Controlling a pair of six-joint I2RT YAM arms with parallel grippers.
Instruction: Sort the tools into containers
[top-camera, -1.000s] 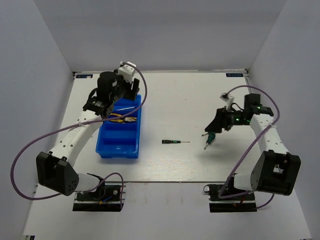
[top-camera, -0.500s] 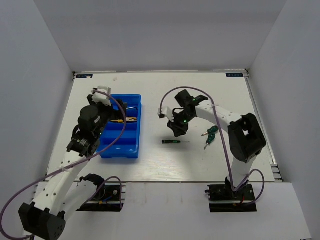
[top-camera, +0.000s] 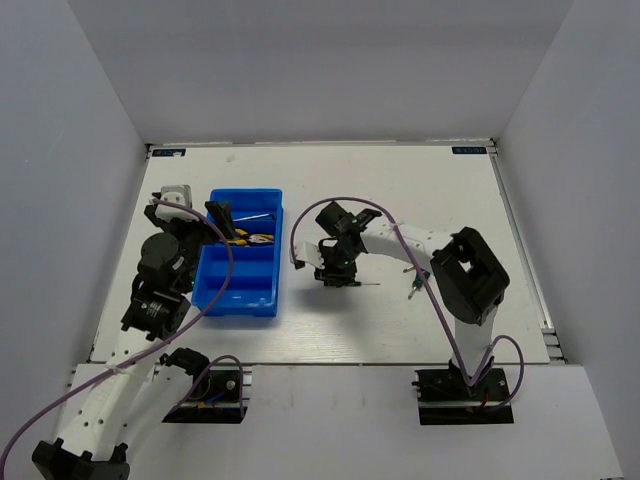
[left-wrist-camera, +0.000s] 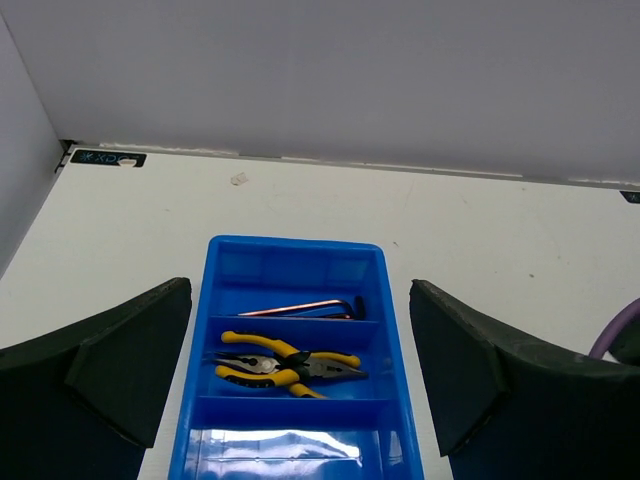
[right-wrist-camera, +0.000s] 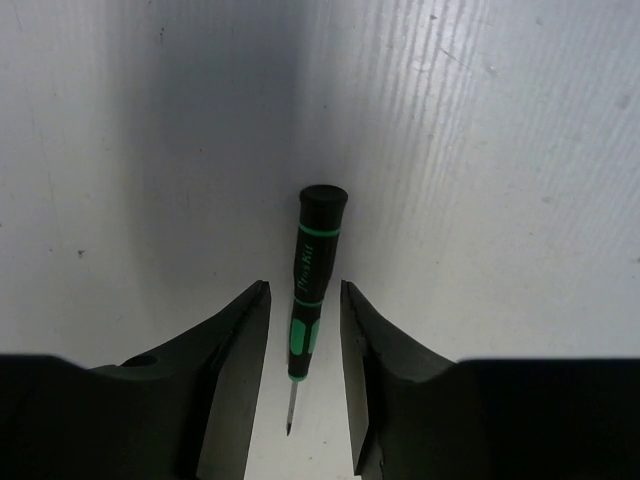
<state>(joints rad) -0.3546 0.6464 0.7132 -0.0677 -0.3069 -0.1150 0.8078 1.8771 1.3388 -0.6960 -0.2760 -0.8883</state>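
Right gripper (right-wrist-camera: 303, 310): I am holding it spread and low over the white table (right-wrist-camera: 480, 150), with nothing pinched yet.
Screwdriver (right-wrist-camera: 316, 262): it is lying flat on the table between my two fingers, with a narrow gap showing on each side.
Long axis: it is running 12 to 6 o'clock in my wrist view, black cap at 12 and tip at 6. My jaws are standing at 9 and 3, square across the handle.
Nearer arm: I am judging the right, since it is directly over the tool. My left gripper (left-wrist-camera: 300, 300) is hanging wide open over the blue bin (left-wrist-camera: 297, 244).
Bin: it is sitting at 9 o'clock from my right gripper in the overhead view, with pliers (left-wrist-camera: 285, 362) and hex keys (left-wrist-camera: 300, 307) resting in separate compartments.
Next move: I am expecting a straight squeeze, with no turning.
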